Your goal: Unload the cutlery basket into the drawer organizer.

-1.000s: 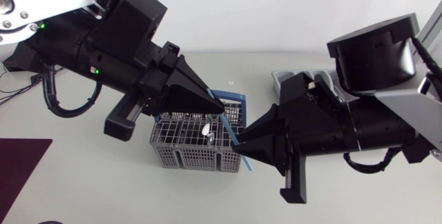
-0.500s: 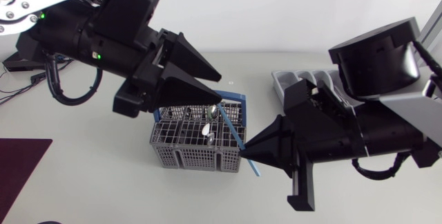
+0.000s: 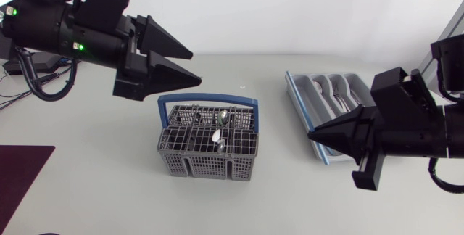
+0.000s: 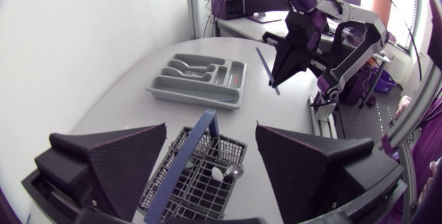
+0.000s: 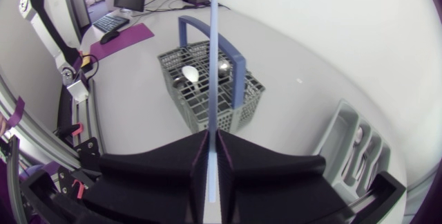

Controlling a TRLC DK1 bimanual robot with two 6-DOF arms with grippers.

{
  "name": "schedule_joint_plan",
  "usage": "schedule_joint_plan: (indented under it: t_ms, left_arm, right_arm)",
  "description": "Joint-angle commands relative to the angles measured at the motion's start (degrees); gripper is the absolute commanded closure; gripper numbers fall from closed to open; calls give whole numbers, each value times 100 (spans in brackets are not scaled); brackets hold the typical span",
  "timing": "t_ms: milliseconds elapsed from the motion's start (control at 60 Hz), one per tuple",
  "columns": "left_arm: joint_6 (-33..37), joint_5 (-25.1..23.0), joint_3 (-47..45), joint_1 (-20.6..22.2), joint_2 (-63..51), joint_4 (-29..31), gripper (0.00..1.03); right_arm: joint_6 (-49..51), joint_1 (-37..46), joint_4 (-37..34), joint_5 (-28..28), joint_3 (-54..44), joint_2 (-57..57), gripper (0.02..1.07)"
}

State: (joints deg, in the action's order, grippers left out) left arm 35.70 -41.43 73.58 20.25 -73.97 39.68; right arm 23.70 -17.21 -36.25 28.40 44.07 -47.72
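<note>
Carrying a thin blue stick (image 5: 215, 79) pinched between its fingers, the right tool (image 3: 313, 135) hangs beside the drawer organizer (image 3: 326, 75); next it likely needs lowering into a slot. The left tool (image 3: 196, 66) gapes empty near the cutlery basket (image 3: 168, 152).

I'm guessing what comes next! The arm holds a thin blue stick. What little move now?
Probably carry the thin blue stick a little way over the grey plastic drawer organizer. The right gripper is shut on it, in the air beside the organizer, not yet in a slot.
</note>
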Motion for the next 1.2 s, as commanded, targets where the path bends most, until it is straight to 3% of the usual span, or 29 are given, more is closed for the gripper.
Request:
schedule_joint_plan:
  t_ms: [0,350,700,1017,1183]
  left_arm:
    - [-134,205,-230,-100,59,-39,4]
    - [-248,1120,-951,-127,560,-286,4]
    - [-116,1647,-1724,-179,1087,-523,4]
    - [86,1673,-2181,-522,1359,-611,4]
    - [174,1752,-2357,-522,1465,-637,4]
  right_arm:
    - [231,420,-49,51,-197,-149,102]
    - [-76,1792,1155,-248,75,-2048,102]
    - [-1043,1695,1902,-1293,901,-4122,102]
    - [-1650,1519,1911,-2172,1587,-5467,101]
    - [-1720,1510,1850,-2304,1824,-5915,98]
